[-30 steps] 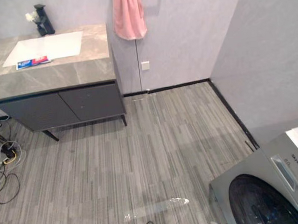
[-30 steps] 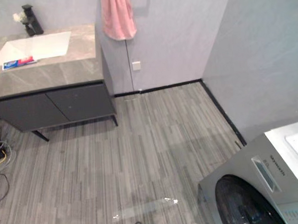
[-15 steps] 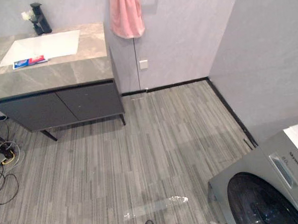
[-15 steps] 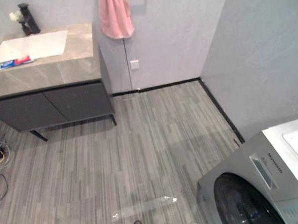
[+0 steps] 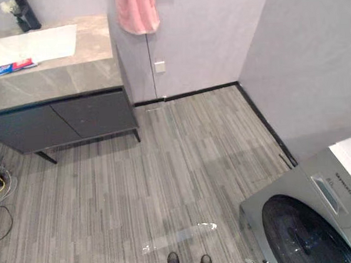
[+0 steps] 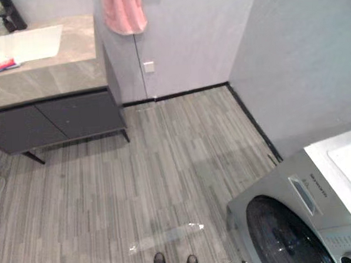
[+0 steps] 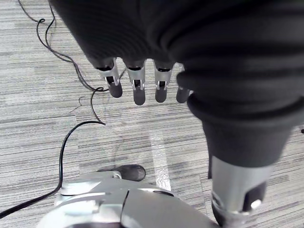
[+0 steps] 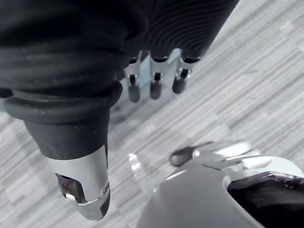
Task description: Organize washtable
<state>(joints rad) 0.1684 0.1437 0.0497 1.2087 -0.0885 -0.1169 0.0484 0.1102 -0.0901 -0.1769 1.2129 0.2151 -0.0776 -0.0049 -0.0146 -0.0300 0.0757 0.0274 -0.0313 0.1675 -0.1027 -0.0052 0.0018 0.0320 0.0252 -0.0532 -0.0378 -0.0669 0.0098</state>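
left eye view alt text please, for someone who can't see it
A grey-topped washtable stands at the upper left, a red-and-blue tube lying by its white sink. A pink towel hangs on the wall beside it, and a washing machine sits at the lower right across grey plank floor.

A grey stone counter (image 5: 72, 75) atop a dark cabinet (image 5: 63, 120) carries a white inset sink (image 5: 38, 43), 1 red-and-blue tube (image 5: 12, 66) lying flat at the sink's front edge and a black fixture (image 5: 27, 12) behind it, while cabinet and grey washer (image 5: 309, 219) stand well apart on the grey plank floor (image 5: 183, 160).
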